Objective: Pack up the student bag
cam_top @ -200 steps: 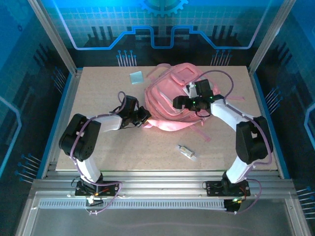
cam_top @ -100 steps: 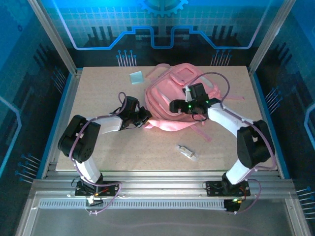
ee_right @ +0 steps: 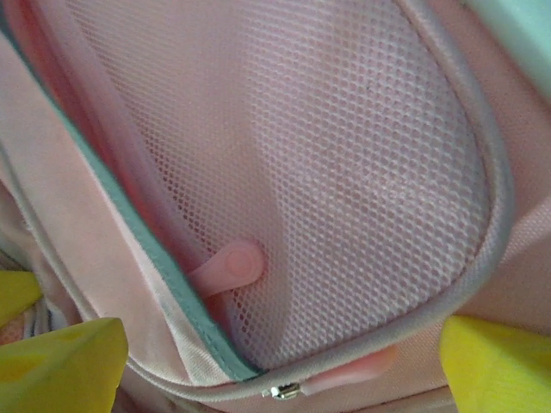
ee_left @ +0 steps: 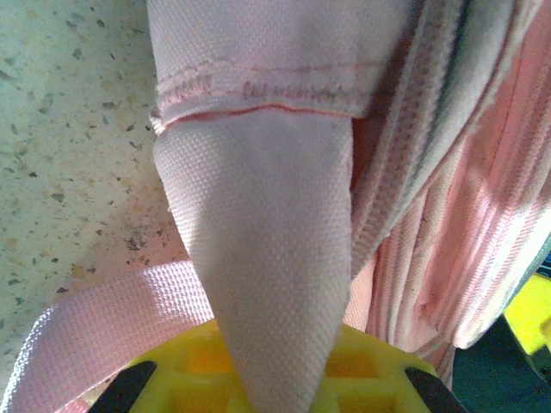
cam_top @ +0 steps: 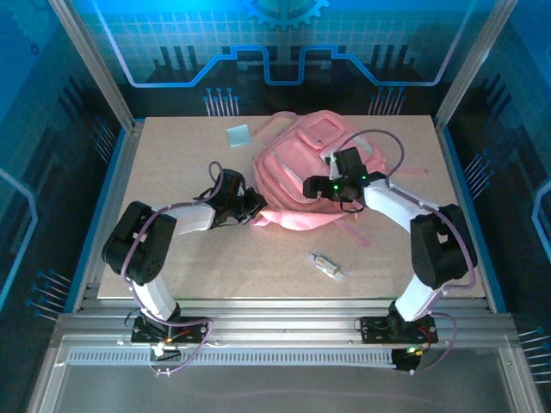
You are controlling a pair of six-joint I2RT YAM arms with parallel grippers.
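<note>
Student bag (cam_top: 288,163) runs near-left to far-right; left gripper (cam_top: 256,207) clenches it, right gripper (cam_top: 312,185) released.

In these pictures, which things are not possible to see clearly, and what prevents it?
1. Inside of the student bag: top view, covered by its own fabric and the right gripper.
2. Small object in front of the bag: top view, too small to identify.
3. Left gripper fingertips: left wrist view, cut off by the bottom edge and covered by the bag fabric pinched there.
</note>
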